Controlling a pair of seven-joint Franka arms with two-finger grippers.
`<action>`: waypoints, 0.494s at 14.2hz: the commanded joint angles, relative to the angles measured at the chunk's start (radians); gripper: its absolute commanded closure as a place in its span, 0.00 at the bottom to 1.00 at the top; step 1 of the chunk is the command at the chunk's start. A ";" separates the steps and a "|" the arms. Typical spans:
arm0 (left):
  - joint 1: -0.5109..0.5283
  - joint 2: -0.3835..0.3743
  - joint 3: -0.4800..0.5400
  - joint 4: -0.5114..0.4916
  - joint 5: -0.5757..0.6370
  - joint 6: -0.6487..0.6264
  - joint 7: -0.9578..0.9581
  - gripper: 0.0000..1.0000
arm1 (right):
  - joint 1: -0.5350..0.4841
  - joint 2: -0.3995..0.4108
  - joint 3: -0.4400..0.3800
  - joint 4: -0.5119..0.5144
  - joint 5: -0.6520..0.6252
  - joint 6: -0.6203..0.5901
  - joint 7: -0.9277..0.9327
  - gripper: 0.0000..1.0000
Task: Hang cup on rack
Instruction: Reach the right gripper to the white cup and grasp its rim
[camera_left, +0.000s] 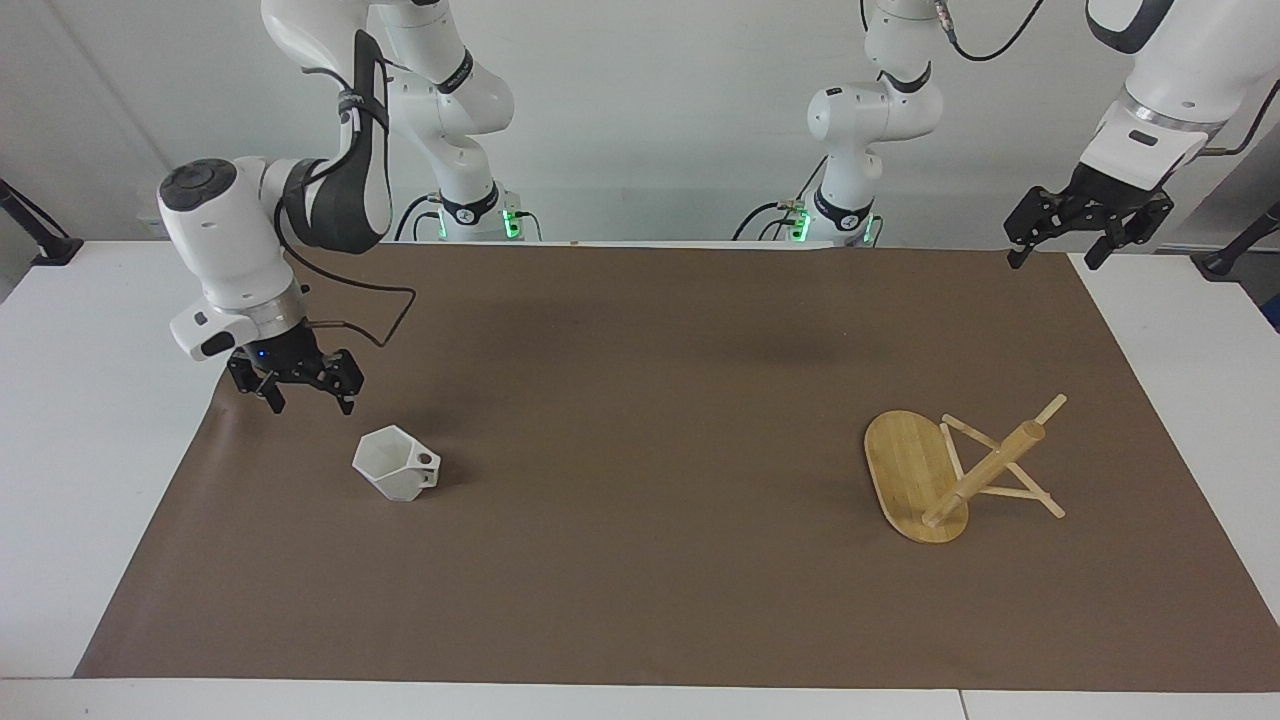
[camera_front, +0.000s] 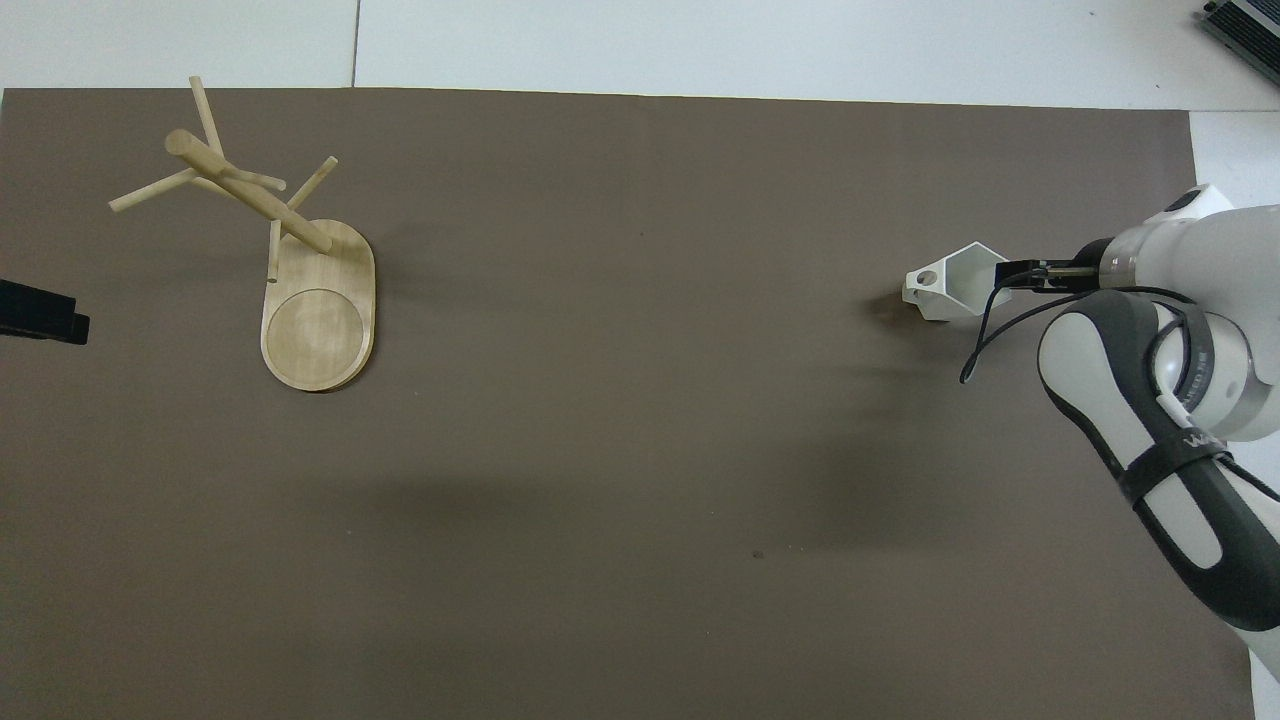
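Observation:
The white faceted cup (camera_left: 392, 466) stands upright on the brown mat, toward the right arm's end, its pierced handle pointing to the table's middle. It also shows in the overhead view (camera_front: 952, 287). My right gripper (camera_left: 310, 403) is open and empty, low over the mat just beside the cup, not touching it; in the overhead view its tip (camera_front: 1018, 273) overlaps the cup's rim. The bamboo rack (camera_left: 915, 470) stands on its oval base toward the left arm's end (camera_front: 318, 310). My left gripper (camera_left: 1052, 258) is open and waits high over the mat's corner.
A brown mat (camera_left: 640, 400) covers most of the white table (camera_left: 90, 420). The right arm's cable (camera_front: 985, 340) hangs near the cup. Both arm bases (camera_left: 470, 215) stand at the table's robot edge.

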 joint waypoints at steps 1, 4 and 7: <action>-0.005 -0.015 0.003 -0.005 -0.012 -0.008 0.011 0.00 | 0.001 0.024 0.005 -0.004 0.046 0.031 0.010 0.00; 0.007 -0.015 0.006 -0.005 -0.012 -0.010 0.011 0.00 | 0.001 0.023 0.017 -0.004 0.050 0.012 0.001 0.10; 0.007 -0.015 0.005 -0.006 -0.012 -0.012 0.013 0.00 | 0.001 0.023 0.034 0.009 0.052 -0.035 0.000 0.65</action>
